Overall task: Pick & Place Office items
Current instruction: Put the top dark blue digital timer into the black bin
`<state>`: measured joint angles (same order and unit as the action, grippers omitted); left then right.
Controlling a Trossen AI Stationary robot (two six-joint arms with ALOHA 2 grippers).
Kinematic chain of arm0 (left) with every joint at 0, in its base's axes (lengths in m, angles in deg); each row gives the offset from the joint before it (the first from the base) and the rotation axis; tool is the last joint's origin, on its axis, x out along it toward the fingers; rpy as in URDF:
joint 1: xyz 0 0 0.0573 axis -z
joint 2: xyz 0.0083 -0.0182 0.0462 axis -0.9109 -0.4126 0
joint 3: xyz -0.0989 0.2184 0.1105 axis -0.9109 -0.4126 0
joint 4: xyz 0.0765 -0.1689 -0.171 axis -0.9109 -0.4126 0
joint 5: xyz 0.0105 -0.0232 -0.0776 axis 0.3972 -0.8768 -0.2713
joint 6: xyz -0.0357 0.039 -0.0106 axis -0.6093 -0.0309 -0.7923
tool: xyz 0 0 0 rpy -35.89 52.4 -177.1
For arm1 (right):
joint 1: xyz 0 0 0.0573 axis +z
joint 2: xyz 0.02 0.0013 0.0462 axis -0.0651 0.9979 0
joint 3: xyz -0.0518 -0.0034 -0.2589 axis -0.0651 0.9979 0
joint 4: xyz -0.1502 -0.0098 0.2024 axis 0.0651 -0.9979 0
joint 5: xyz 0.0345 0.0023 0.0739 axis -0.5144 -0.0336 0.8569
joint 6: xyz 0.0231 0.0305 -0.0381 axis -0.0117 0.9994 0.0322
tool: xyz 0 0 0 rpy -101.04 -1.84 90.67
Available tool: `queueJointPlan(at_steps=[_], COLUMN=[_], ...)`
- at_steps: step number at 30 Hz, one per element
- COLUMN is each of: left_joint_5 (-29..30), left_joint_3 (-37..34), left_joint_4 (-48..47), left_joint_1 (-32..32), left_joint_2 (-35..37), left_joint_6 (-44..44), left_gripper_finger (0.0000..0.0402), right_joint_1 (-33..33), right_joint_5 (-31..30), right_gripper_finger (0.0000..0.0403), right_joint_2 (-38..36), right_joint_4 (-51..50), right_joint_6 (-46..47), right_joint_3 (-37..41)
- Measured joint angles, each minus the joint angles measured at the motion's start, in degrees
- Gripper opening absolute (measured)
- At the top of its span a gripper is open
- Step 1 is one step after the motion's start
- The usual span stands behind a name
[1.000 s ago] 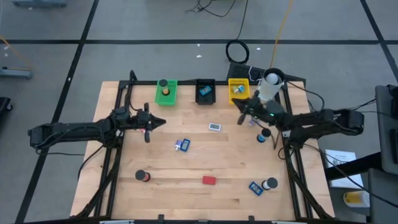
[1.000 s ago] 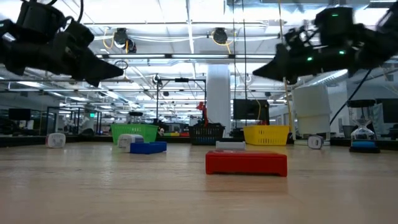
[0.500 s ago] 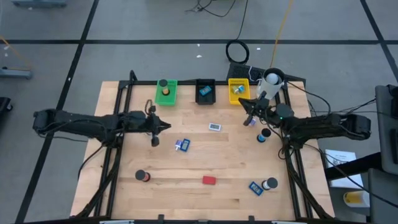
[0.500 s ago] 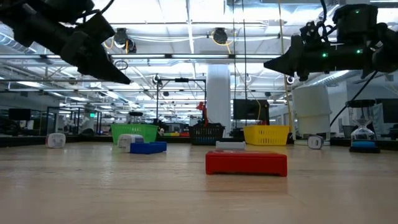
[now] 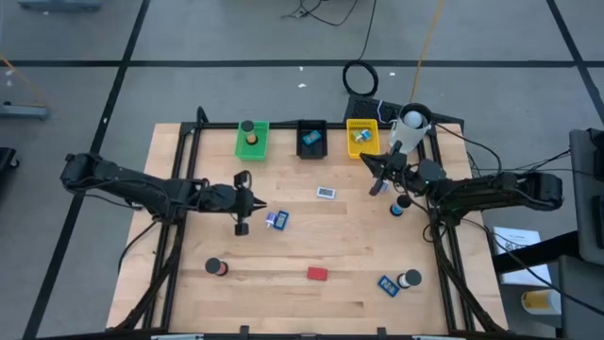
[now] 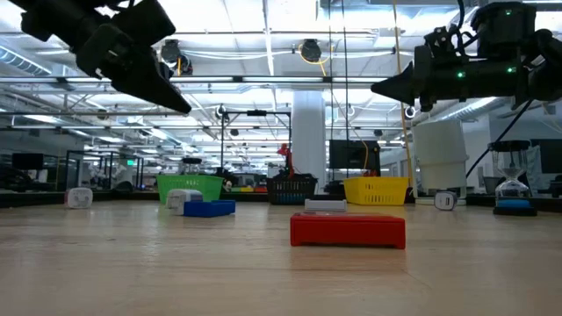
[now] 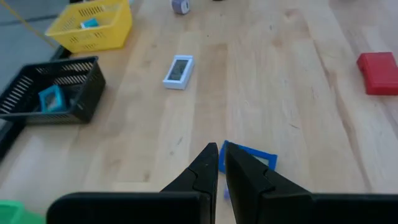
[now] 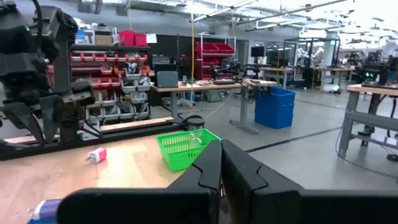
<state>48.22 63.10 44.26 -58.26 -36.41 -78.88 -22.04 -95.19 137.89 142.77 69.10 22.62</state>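
Note:
My left gripper (image 5: 257, 201) hovers shut and holding nothing above the table's middle left, pointing down at a slant toward a blue and white item (image 5: 276, 219), which shows just past its fingertips (image 7: 219, 152) as a blue item (image 7: 254, 159). My right gripper (image 5: 368, 161) is shut and holds nothing. It hangs high at the far right, near the yellow tray (image 5: 361, 136), and points about level (image 6: 378, 89). A white item (image 5: 326, 193), a red block and a blue block lie flat on the wood, and two hourglasses stand upright.
Green tray (image 5: 252, 140), black tray (image 5: 311, 138) and yellow tray stand along the far edge, each with something in it. A white cup (image 5: 411, 127) stands at the far right corner. Another hourglass stands below my right arm. Bare wood lies between the scattered items.
My left gripper has swung toward the table's right edge and a little toward the near edge, nearing the blue and white item, and has tipped its fingers further down. My right gripper has tipped up slightly and otherwise stayed near the yellow tray.

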Motion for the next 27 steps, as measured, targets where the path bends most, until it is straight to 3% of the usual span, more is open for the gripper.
queueJointPlan(at_steps=[5,9,27], left_joint_5=[2.5,3.0,2.0], left_joint_3=[3.6,7.6,21.1], left_joint_4=[0.1,-1.2,-11.5], left_joint_1=[0.4,0.4,0.0], left_joint_2=[-7.1,-13.0,-33.6], left_joint_6=[-5.4,-8.0,-11.3], left_gripper_finger=[0.0039,0.0063,0.0302], right_joint_1=[0.8,0.8,0.8], right_joint_5=[-0.1,-0.1,-0.1], right_gripper_finger=[0.0001,0.0001,0.0001], right_joint_2=[0.0,0.0,0.0], right_joint_4=[1.2,1.2,1.1], right_joint_6=[-0.4,-0.4,-0.4], right_joint_3=[0.0,0.0,0.0])
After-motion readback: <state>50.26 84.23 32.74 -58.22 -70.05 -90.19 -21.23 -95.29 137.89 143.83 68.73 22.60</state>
